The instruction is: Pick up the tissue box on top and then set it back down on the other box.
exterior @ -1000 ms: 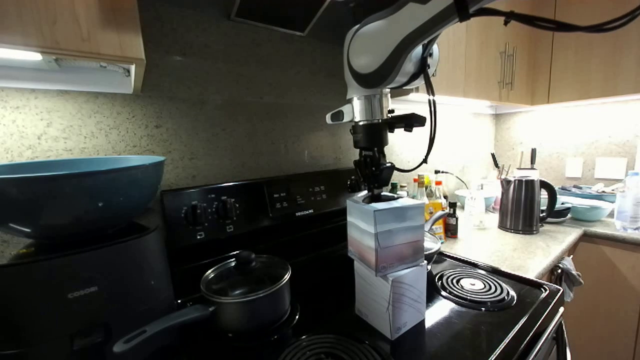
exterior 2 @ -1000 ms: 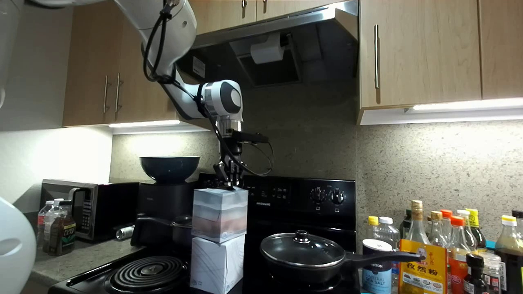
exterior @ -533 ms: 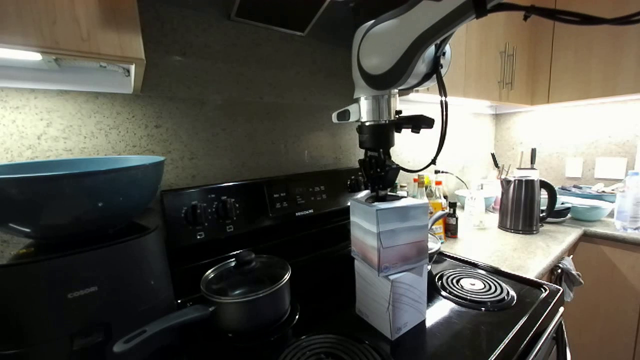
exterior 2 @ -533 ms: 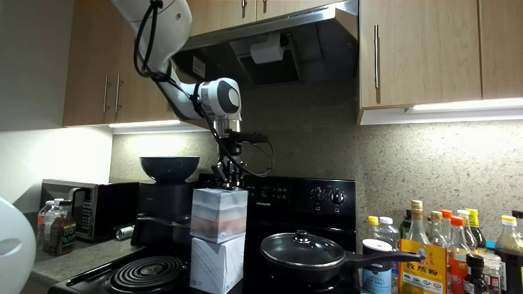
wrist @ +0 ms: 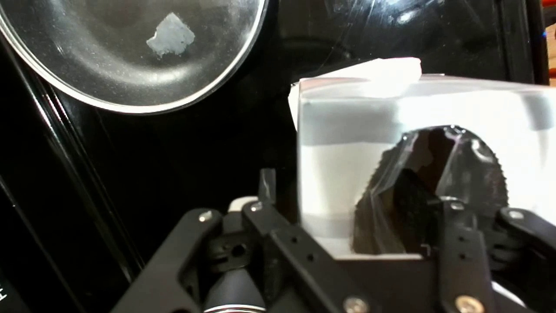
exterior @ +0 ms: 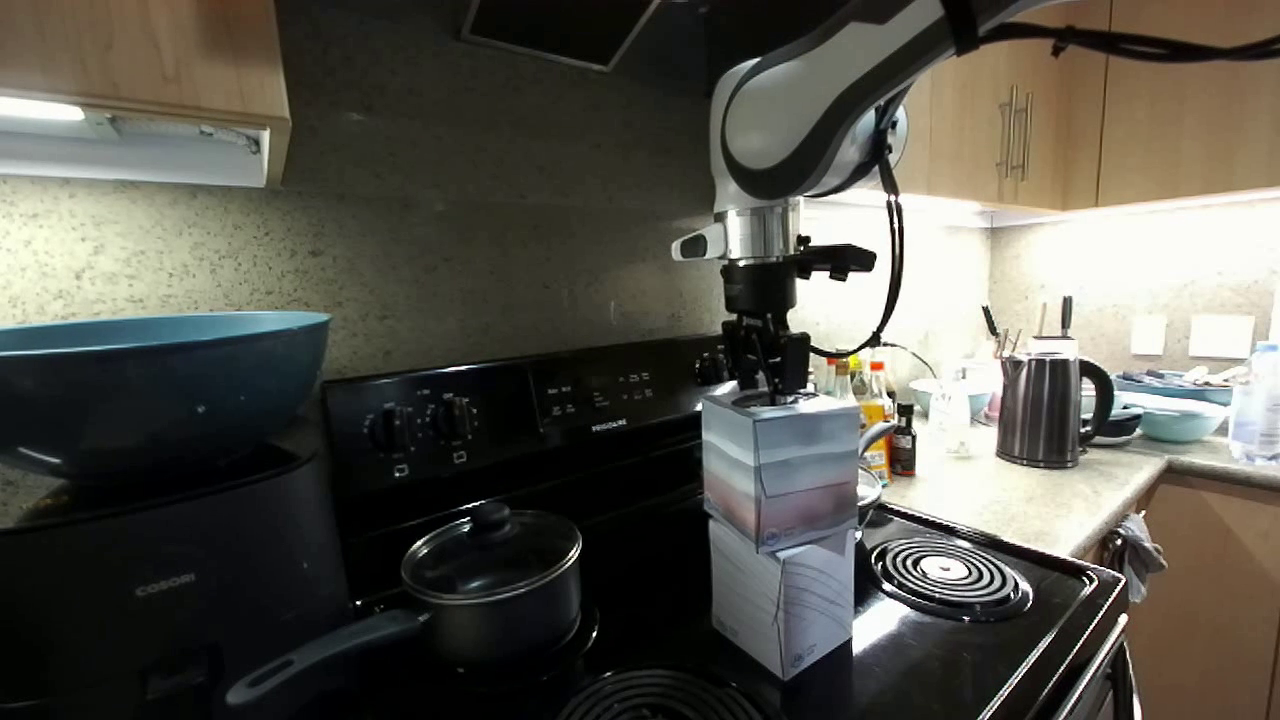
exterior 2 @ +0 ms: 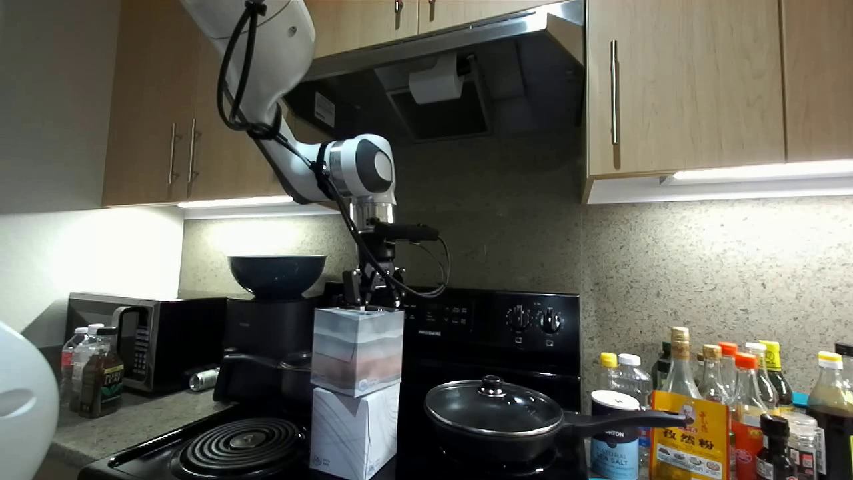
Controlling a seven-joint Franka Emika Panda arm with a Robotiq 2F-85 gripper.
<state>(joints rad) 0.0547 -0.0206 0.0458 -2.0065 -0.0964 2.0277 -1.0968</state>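
Observation:
The tissue box on top (exterior: pixel 780 470), grey-blue with faint bands, rests slightly askew on the other box (exterior: pixel 785 610), which is whitish with thin wavy lines. Both exterior views show this stack on the black stove. My gripper (exterior 2: pixel 377 304) points straight down just over the upper box, its jaws spread. In the wrist view the left finger (wrist: pixel 267 187) appears beyond the box's side, while the right one lies over the dark oval slot (wrist: pixel 434 156) with its clear film; its tip is partly hidden there. No box wall is visibly pinched. The lower box's top face is covered.
A lidded saucepan (exterior: pixel 495 580) and a lidded frying pan (exterior 2: pixel 493 420) flank the stack on the stove. A blue bowl (exterior: pixel 160 385) sits on a dark appliance (exterior: pixel 170 600). Several bottles (exterior 2: pixel 746 393) line the counter; the range hood (exterior 2: pixel 446 73) hangs above.
The jaws have gone from nearly shut at the slot to spread. The upper box shifted a little early on, then stayed still on the lower one. The arm has dipped slightly.

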